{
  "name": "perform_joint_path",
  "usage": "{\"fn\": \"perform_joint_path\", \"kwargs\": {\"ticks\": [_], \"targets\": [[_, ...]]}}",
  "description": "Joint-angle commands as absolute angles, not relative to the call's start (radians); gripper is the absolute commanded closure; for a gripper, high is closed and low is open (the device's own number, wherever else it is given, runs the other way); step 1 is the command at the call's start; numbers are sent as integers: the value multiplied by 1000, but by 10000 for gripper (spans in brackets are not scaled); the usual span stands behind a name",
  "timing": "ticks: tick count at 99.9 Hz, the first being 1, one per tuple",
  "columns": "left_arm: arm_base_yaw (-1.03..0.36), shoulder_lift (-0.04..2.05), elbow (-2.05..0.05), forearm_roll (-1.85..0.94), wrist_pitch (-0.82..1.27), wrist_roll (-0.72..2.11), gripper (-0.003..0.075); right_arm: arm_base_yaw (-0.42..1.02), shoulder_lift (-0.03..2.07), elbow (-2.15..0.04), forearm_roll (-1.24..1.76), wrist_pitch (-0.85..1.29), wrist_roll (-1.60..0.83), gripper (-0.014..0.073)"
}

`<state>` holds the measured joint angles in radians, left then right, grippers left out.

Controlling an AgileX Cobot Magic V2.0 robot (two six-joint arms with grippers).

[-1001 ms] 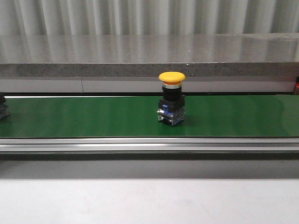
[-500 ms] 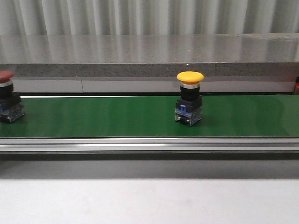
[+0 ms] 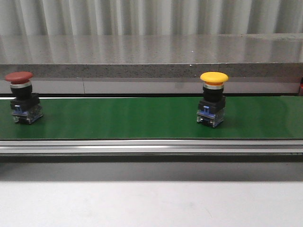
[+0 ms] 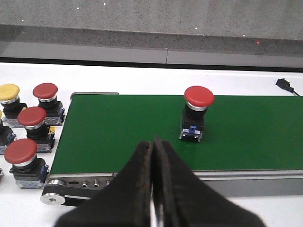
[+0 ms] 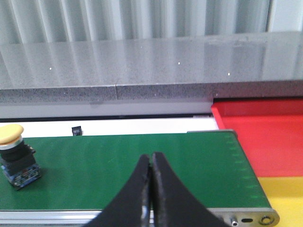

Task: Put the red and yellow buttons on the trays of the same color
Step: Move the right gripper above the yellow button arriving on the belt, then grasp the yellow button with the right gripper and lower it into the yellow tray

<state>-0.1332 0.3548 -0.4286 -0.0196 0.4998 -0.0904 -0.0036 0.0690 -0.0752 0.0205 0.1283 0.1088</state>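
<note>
Two buttons ride the green belt [image 3: 142, 118]: a red button [image 3: 21, 97] at the far left and a yellow button [image 3: 212, 98] right of centre, both upright and well apart. Neither is held. The left gripper [image 4: 152, 189] hangs on the near side of the belt with its fingers pressed together and empty, the red button beyond it and a little to its right. The right gripper [image 5: 151, 194] is likewise closed on nothing, with the yellow button off to its left. Past the belt's right end sit the red tray [image 5: 265, 137] and the yellow tray [image 5: 284, 198], both bare as far as I can see. By the belt's left end a cluster of spare buttons [image 4: 28, 135] waits on the white tabletop [image 4: 142, 78]. So the sorting looks barely begun: no button has reached a tray, and both buttons on the belt need picking.
</note>
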Motion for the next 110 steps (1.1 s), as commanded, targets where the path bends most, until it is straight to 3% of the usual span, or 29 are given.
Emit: {"fn": "perform_joint_path", "kwargs": {"ticks": [1, 29, 59, 64, 71, 83, 93, 96, 110], "targets": [[-141, 360, -453, -22, 418, -89, 740, -3, 180, -198, 29, 170, 122, 661], [-141, 360, -453, -22, 418, -89, 740, -3, 599, -615, 30, 635, 125, 661], [-141, 360, -453, -22, 418, -89, 740, -3, 861, -782, 31, 650, 124, 648], [-141, 360, -453, -22, 418, -89, 740, -3, 887, -783, 31, 658, 124, 606], [-141, 360, -453, -22, 418, -89, 740, -3, 916, -783, 31, 684, 124, 483], [-141, 360, -453, -22, 418, -89, 740, -3, 944, -783, 32, 713, 124, 151], [-141, 360, -453, -22, 418, -89, 740, -3, 948, -783, 33, 706, 124, -48], [-141, 360, -453, -22, 418, -89, 740, -3, 948, -784, 33, 699, 124, -76], [-141, 360, -453, -22, 418, -89, 740, 23, 962, -807, 37, 685, 106, -52]]}}
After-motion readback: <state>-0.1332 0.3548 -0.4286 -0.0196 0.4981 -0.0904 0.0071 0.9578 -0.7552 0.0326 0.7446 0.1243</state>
